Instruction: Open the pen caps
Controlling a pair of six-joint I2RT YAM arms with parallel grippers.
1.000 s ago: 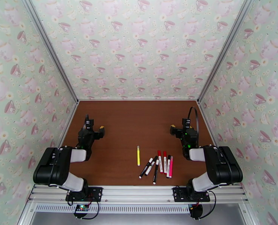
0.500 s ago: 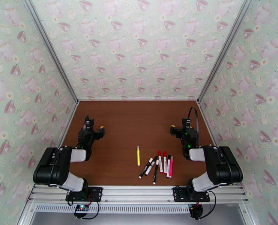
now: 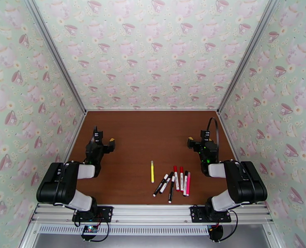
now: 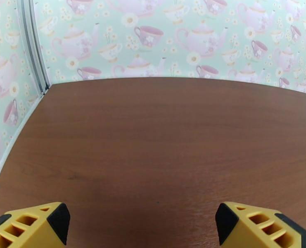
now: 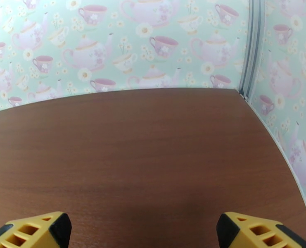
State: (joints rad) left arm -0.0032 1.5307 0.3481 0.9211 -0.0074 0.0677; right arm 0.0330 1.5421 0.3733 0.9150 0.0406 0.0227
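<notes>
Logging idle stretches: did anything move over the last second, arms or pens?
Nothing visibly changed. The left end effector and right end effector stay open and empty above the table; the pens lie untouched near the front edge.

A brown wood-grain table (image 3: 144, 133) is boxed in by a back wall (image 3: 153, 50), a left wall (image 3: 20, 100) and a right wall (image 3: 276, 100), all papered pale green with pink teapots, teacups and small daisies. Grey metal posts (image 3: 55, 54) run up the two back corners where the walls meet, and a ribbed metal rail (image 3: 153, 211) crosses the table's near edge. The light is soft and even, casting little shadow on the tabletop.
</notes>
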